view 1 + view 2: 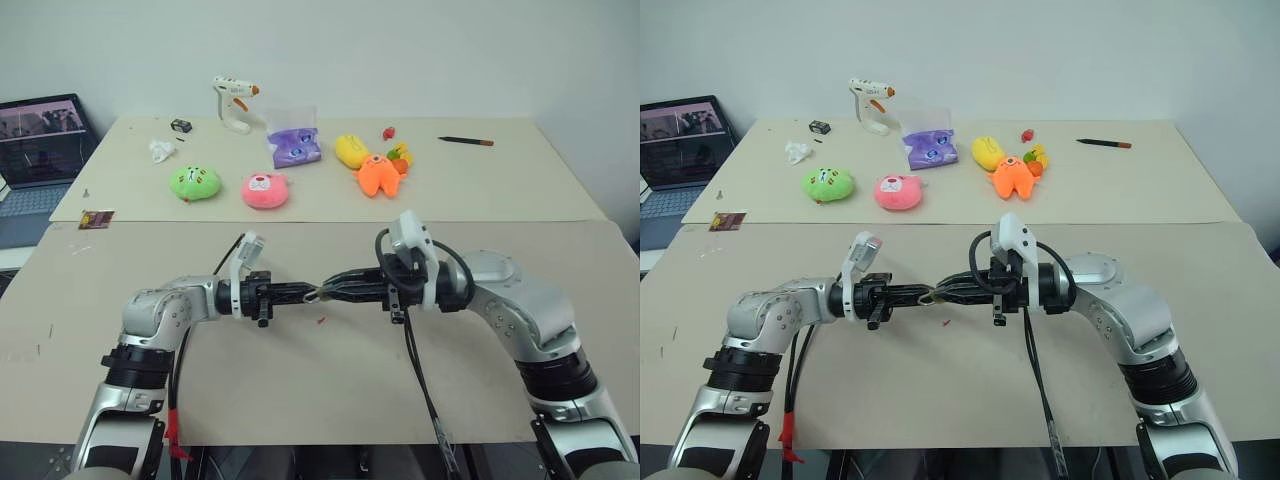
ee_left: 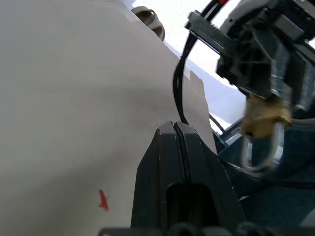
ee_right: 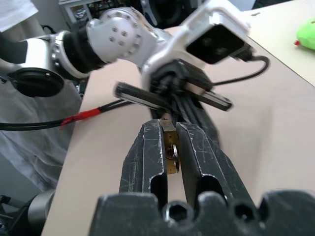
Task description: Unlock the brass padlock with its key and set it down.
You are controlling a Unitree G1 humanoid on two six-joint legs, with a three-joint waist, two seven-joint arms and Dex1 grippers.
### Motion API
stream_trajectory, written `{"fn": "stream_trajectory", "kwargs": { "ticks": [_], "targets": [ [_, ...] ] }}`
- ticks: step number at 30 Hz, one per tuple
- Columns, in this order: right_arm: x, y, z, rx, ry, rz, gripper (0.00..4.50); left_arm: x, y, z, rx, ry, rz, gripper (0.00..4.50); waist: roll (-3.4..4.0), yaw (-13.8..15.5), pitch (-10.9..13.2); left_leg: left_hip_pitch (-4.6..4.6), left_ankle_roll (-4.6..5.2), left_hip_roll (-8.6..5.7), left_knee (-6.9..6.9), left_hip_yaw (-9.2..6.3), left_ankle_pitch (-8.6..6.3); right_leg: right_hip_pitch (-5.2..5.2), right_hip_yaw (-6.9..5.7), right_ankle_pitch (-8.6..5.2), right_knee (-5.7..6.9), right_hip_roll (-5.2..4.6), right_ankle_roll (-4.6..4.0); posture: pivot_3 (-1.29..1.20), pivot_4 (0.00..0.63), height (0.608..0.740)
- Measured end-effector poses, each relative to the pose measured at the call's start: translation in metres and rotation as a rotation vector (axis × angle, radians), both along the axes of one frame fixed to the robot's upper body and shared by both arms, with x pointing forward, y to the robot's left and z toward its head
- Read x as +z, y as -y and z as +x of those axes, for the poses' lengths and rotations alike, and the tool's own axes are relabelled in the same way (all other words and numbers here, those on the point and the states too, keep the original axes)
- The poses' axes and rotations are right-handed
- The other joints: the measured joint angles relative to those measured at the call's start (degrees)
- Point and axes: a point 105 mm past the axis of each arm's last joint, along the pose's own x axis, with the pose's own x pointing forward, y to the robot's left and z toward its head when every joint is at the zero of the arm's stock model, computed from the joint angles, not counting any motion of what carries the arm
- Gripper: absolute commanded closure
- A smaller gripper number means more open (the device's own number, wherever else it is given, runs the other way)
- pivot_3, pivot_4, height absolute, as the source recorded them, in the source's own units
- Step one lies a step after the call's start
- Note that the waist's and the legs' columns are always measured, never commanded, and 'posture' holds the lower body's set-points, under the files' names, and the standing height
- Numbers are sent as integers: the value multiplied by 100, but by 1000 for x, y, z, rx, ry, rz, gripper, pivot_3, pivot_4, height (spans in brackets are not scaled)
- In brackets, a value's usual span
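Grippers meet tip to tip above the near table (image 1: 330, 380): right gripper (image 3: 170, 142) clamped on the brass padlock (image 3: 171, 150), its body pinched between the two black fingers and its silver shackle hanging free below in the left wrist view. Left gripper (image 2: 175, 132) pressed fully closed, pointing at the padlock; key not made out. Small red speck (image 2: 103, 200) on the table beneath.

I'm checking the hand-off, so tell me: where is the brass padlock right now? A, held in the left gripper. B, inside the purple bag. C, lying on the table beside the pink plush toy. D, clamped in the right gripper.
D: the right wrist view shows the padlock pinched between the right gripper's fingers, off the table.
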Motion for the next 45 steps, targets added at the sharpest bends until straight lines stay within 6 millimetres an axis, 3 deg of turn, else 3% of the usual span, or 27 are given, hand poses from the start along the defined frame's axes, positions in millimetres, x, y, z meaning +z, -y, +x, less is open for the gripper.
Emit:
{"fn": "stream_trajectory", "kwargs": {
  "ticks": [24,33,38,45],
  "targets": [
    [0,5,17,-32,39,8,4462,-3,-1,-4,11,-29,13,4475,0,0,0,0,0,0,-1,0,0,0,0,0,-2,0,0,0,150,740],
    [-20,19,41,-130,39,-12,4462,-2,-2,-2,21,-22,13,4475,0,-4,0,1,-1,0,-1,0,0,-1,0,0,-2,1,0,0,150,740],
    [-30,23,45,-149,15,-16,4462,-2,-3,0,30,-14,10,4475,0,-14,0,0,-1,0,-1,0,0,-1,0,0,-2,1,0,0,150,740],
    [6,29,35,-119,-16,106,4462,-2,-8,4,46,-9,18,4475,0,-15,0,-1,-1,0,-1,0,0,0,-1,0,-6,1,0,0,150,740]
  ]
}}
